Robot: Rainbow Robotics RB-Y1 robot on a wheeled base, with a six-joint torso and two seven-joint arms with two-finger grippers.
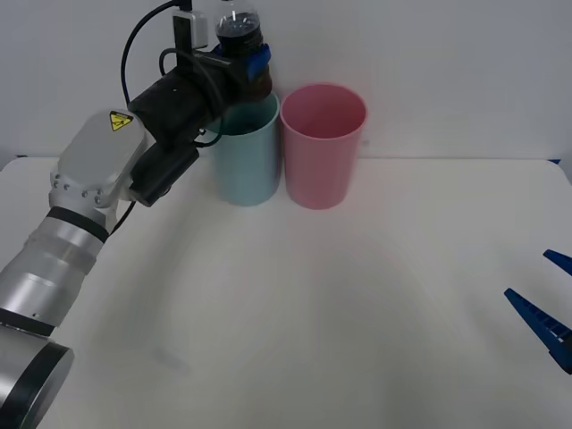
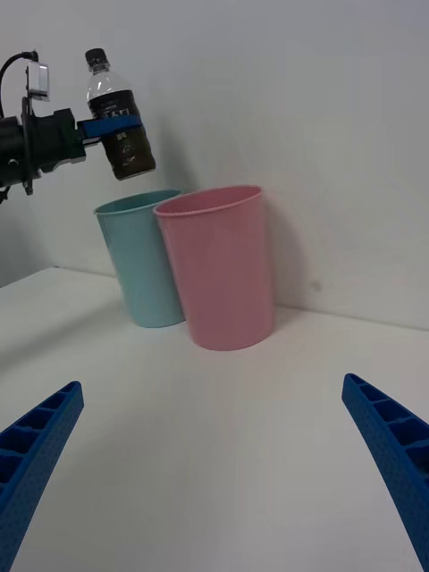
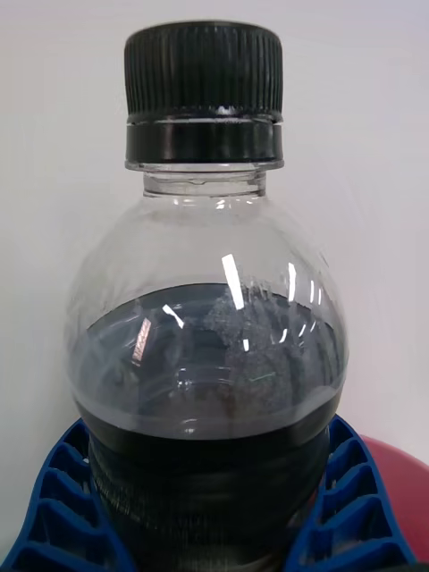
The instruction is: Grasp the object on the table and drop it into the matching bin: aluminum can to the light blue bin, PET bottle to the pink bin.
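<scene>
My left gripper is shut on the PET bottle, a small clear bottle with dark contents and a black cap. It holds the bottle upright in the air, just above the rim of the light blue bin. The pink bin stands right beside that bin, touching it, on the robot's right. In the right wrist view the bottle hangs over the light blue bin, apart from the pink bin. The left wrist view has the bottle between blue fingers. My right gripper stands open low at the right edge.
Both bins stand at the back of the white table, close to a plain white wall. The left arm reaches in from the lower left with a black cable looping above its wrist.
</scene>
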